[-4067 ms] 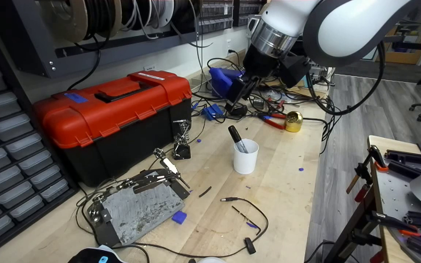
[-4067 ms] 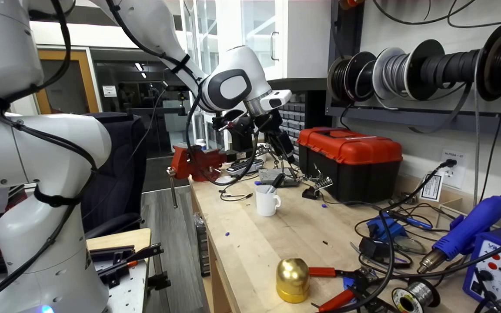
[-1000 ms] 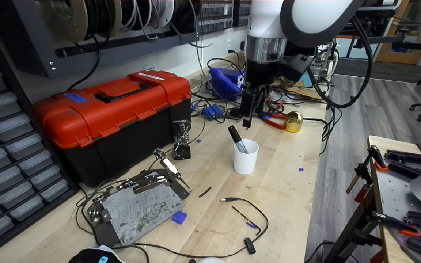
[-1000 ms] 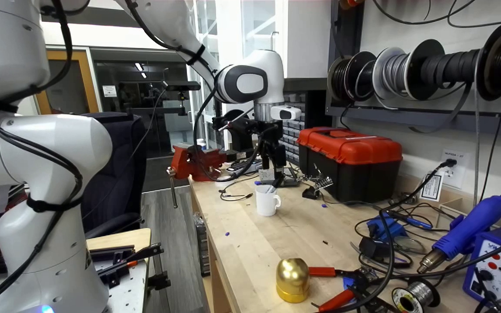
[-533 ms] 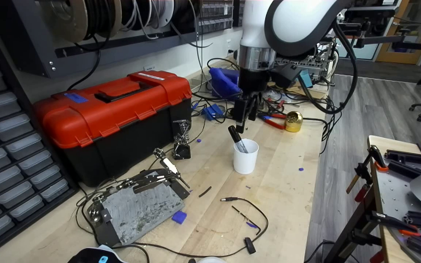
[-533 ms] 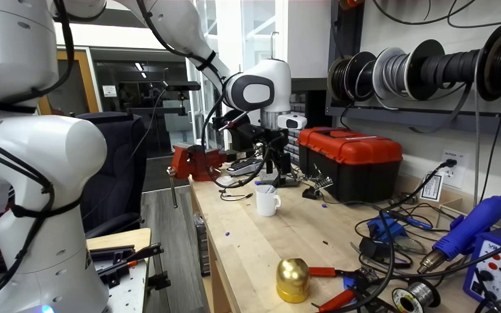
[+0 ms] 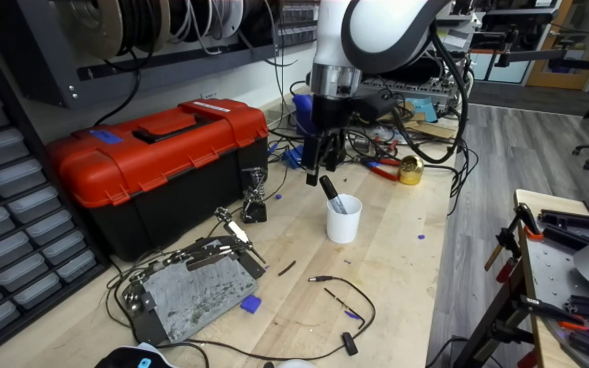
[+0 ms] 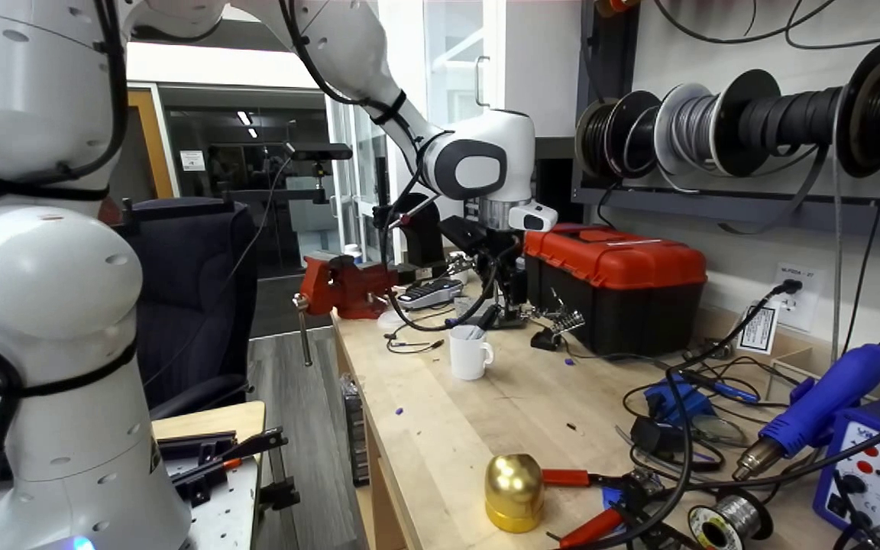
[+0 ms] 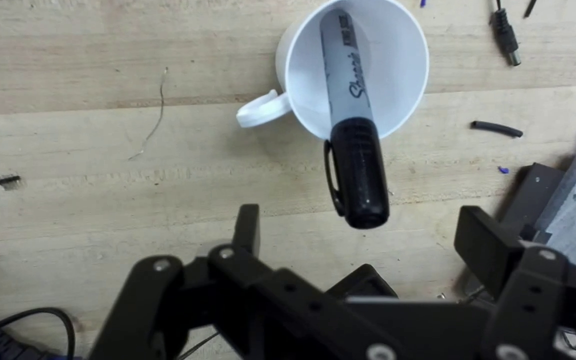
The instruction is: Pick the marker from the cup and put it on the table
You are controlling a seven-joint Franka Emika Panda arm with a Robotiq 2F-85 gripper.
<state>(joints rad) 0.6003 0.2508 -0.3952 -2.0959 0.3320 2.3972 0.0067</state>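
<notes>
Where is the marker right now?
In the wrist view, right of centre, the marker leans in the white cup, its black cap sticking out toward the open gripper. In an exterior view, that cup stands right of the red toolbox.

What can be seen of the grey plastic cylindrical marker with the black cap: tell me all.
The grey, cylindrical, plastic-looking marker carries dark "Sharpie" script along its barrel and a glossy black cap with a side clip. It stands tilted in the white, cylindrical, hard-looking cup: the barrel's end is inside, the cap sticks out above, and it seems to lean on the rim. Whether it touches the cup's bottom is unclear. The open, black, jointed pincer does not touch it.
</notes>
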